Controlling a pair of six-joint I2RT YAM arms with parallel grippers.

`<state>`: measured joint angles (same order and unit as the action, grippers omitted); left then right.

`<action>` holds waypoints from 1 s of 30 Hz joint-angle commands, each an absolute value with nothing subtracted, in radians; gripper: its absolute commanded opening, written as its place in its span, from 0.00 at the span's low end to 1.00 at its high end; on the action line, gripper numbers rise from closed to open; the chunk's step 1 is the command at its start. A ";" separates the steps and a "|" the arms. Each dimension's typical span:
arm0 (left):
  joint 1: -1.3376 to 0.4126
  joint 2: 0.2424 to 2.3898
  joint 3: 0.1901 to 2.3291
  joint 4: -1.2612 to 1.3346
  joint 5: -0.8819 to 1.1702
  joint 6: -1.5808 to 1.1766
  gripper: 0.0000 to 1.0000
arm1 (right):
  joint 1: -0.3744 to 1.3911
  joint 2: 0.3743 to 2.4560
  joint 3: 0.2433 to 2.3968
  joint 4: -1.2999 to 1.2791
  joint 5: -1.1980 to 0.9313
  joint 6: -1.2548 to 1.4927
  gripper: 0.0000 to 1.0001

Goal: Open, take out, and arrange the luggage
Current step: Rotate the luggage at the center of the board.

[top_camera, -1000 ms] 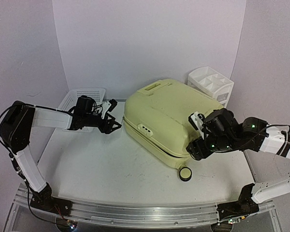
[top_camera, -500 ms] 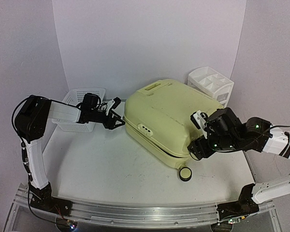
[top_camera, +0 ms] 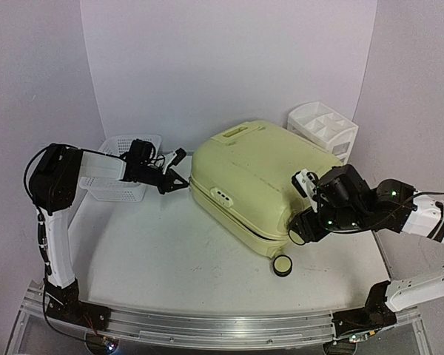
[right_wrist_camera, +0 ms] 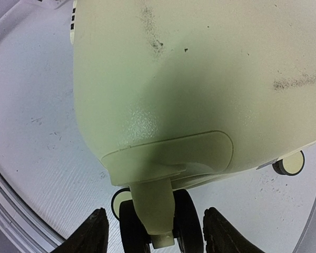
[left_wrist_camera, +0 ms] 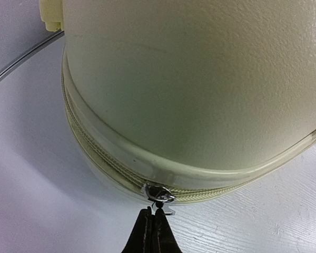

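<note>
The pale yellow-green luggage (top_camera: 263, 177) lies flat and partly unzipped in the middle of the table. My left gripper (top_camera: 179, 180) is at its left corner. In the left wrist view its black fingertips (left_wrist_camera: 147, 219) are shut on the small silver zipper pull (left_wrist_camera: 160, 197) hanging from the zip seam (left_wrist_camera: 95, 158). My right gripper (top_camera: 300, 235) is at the luggage's near right corner. In the right wrist view it (right_wrist_camera: 159, 234) is open, one finger (right_wrist_camera: 95, 234) on each side of the twin black caster wheel (right_wrist_camera: 187, 221), with a gap on both sides.
A white mesh basket (top_camera: 122, 159) stands at the back left, behind my left arm. A white drawer organizer (top_camera: 322, 127) stands at the back right. Another cream and black wheel (top_camera: 283, 265) of the luggage rests on the table near the front.
My left gripper reached in to the luggage's left corner and shut on the zipper pull. My right gripper narrowed a little around the caster wheel.
</note>
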<state>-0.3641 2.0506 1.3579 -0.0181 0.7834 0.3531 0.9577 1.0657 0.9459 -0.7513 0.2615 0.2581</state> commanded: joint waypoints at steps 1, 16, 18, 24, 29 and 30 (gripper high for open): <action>-0.373 2.046 1.404 -0.032 0.767 0.370 0.00 | 0.954 1.064 0.973 -0.735 0.264 0.259 0.60; -0.372 1.963 1.302 -0.031 0.710 0.413 0.26 | 0.953 1.040 0.945 -0.738 0.259 0.278 0.65; -0.371 1.964 1.296 -0.030 0.708 0.416 0.35 | 0.953 1.042 0.946 -0.738 0.259 0.278 0.65; -0.362 1.991 1.311 -0.030 0.754 0.402 0.51 | 0.953 1.050 0.948 -0.738 0.254 0.281 0.65; -0.357 2.018 1.337 -0.032 0.778 0.402 0.54 | 0.953 1.050 0.947 -0.738 0.260 0.283 0.65; -0.357 2.024 1.344 -0.031 0.785 0.402 0.54 | 0.953 1.053 0.950 -0.738 0.260 0.282 0.65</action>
<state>-0.3641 2.0216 1.3006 -0.0444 0.7380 0.3943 0.9577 1.0653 0.9440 -0.7517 0.2539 0.2714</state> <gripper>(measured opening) 0.536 0.652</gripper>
